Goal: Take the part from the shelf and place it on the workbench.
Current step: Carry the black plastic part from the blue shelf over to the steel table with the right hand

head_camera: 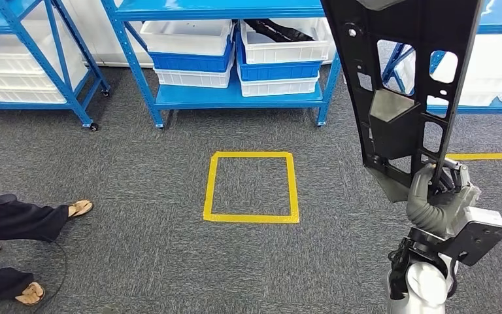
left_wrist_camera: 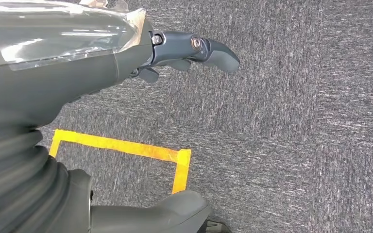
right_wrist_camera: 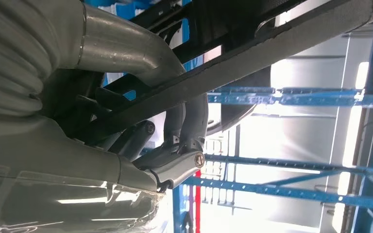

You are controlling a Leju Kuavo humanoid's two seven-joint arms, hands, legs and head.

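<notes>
A long black plastic part (head_camera: 402, 85) with several cut-out windows stands nearly upright on the right of the head view, reaching past the top edge. My right hand (head_camera: 439, 196) grips it at its lower end, fingers wrapped round a bar of the part (right_wrist_camera: 233, 63); the wrist view shows those fingers (right_wrist_camera: 184, 116) curled over the black bar. My left hand (left_wrist_camera: 184, 53) hangs over grey carpet, its fingers apart and holding nothing.
Blue shelves (head_camera: 235, 95) with white and blue bins (head_camera: 189, 52) stand at the back; one bin holds another black part (head_camera: 278, 29). A yellow tape square (head_camera: 251, 186) marks the carpet. A person's legs and sandalled feet (head_camera: 78, 209) are at the left.
</notes>
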